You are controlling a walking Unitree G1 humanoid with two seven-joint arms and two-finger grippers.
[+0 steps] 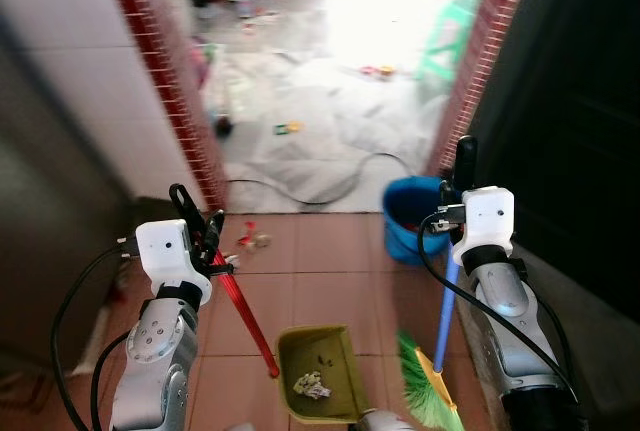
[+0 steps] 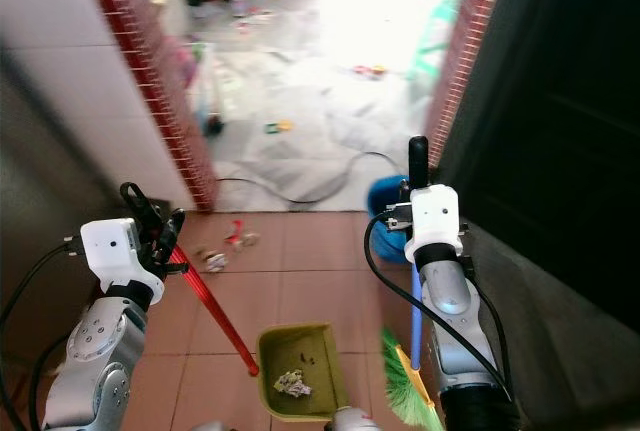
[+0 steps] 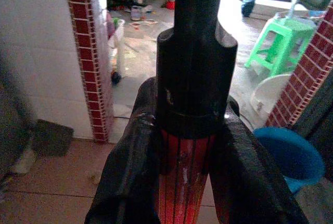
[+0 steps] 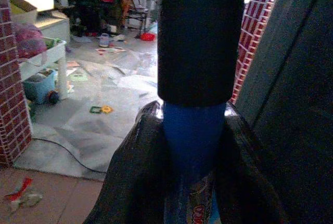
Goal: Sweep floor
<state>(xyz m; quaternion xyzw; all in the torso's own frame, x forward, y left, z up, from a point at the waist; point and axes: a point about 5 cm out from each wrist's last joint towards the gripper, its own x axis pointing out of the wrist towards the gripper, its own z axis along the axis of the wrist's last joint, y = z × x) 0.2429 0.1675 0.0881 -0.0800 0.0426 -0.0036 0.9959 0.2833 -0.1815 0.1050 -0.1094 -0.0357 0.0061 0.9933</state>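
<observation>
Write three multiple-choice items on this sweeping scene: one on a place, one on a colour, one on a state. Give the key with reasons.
1. Where does the blue bucket stand?
A. Near the doorway, ahead of the right gripper
B. Inside the dustpan
C. On the green stool

2. What colour is the dustpan handle held by the left gripper?
A. Blue
B. Red
C. White

3. What state is the dustpan in?
A. Upside down
B. Holding some debris
C. Hanging on the wall

Key: 1 A, it sits on the tiles by the brick door frame. 2 B, the red shaft runs down to the pan. 3 B, crumpled scraps lie inside.
</observation>
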